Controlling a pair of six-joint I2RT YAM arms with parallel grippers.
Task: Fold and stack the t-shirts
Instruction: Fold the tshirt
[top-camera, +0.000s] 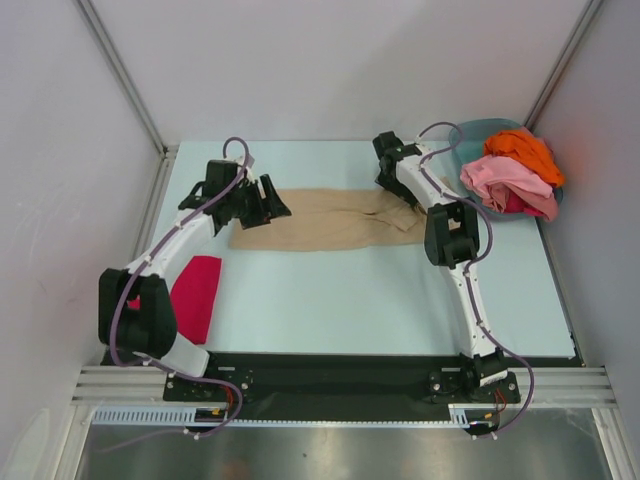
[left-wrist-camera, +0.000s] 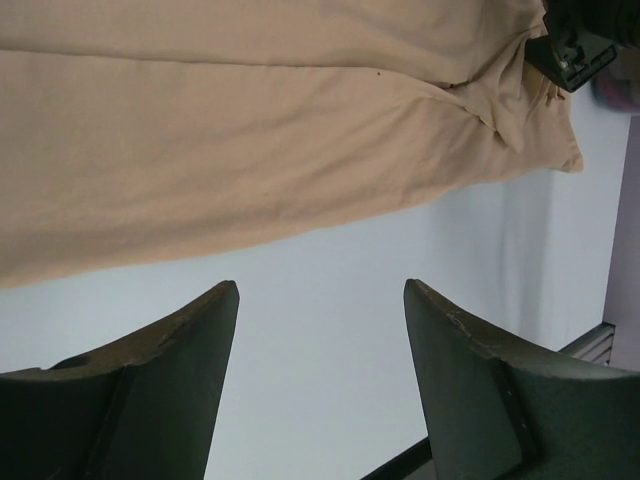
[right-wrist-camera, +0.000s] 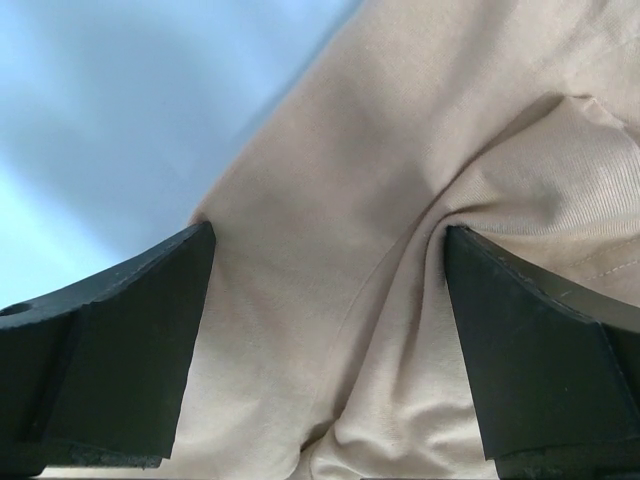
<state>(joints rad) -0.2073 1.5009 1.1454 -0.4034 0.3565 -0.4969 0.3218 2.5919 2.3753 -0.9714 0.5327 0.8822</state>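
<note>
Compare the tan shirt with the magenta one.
Colour: the tan shirt is beige, the magenta shirt deep pink-red. Size: the tan shirt covers more of the table than the magenta shirt. Place: the tan shirt lies across mid-table, the magenta shirt by the near left corner. Both lie flat on the table, outside the basin.

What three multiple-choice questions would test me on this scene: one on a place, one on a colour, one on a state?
1. Where does the magenta shirt lie? A the far right corner; B the near left side of the table; C hanging on the wall.
2. What colour is the shirt spread across the table's middle? A green; B black; C tan.
3. How does the right gripper stand? A open; B shut on cloth; C out of sight.
Answers: 1 B, it lies flat by the near left edge; 2 C, the tan shirt stretches there; 3 A, its fingers stand apart over tan cloth.
</note>
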